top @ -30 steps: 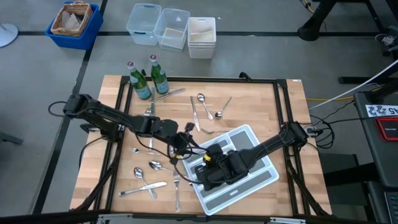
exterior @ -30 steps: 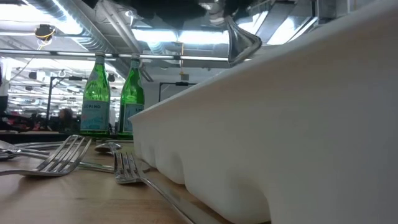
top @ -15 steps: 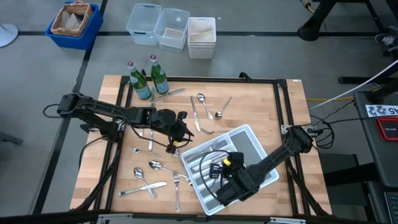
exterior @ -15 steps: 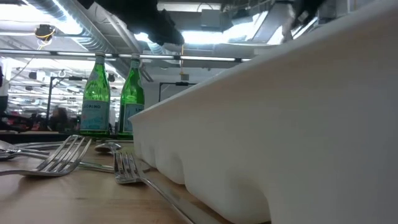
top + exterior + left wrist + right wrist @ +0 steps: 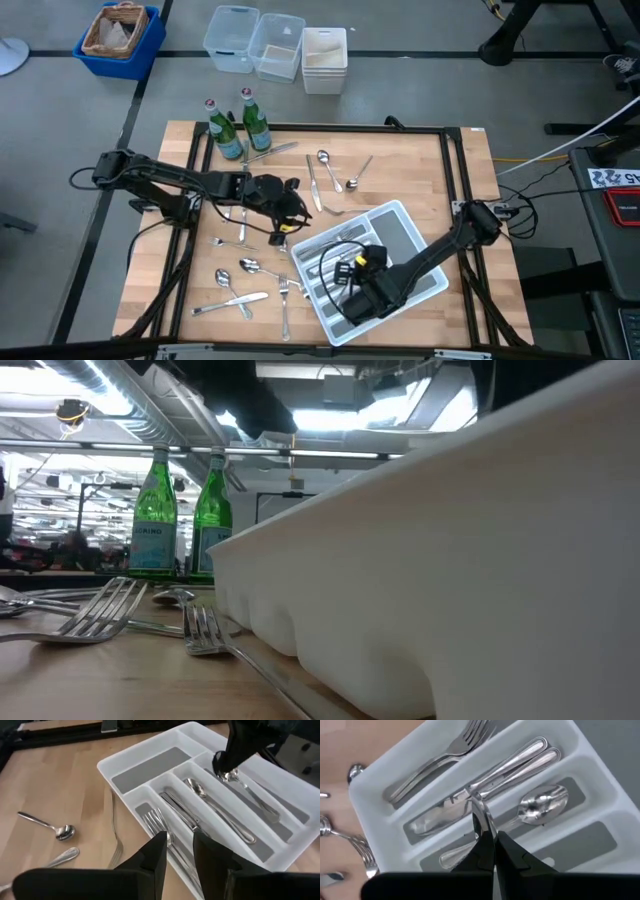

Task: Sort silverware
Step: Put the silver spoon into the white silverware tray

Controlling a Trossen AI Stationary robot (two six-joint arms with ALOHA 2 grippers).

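A white divided tray lies at the table's near right and holds forks, knives and a spoon. My right gripper is over the tray's near part, shut on another spoon. My left gripper is open and empty, above the bare table by the tray's far left corner. Several loose forks and spoons lie flat on the wood to the left of the tray, and more lie beyond it. My right gripper pinches the spoon between its two fingers at the bowl end, coming from above. The handle slopes away down into a tray compartment; whether it rests there I cannot tell. In the right wrist view only a thin silver edge shows past the fingertips.
Two green glass bottles stand at the table's far left. Plastic bins and a blue basket sit on the floor beyond the far edge. In the low view the tray's wall fills the right side.
My left gripper has drawn back from the tray's left edge toward the table's far left, away from my right gripper. My right gripper has gone toward the near edge over the tray, staying shut on the spoon.
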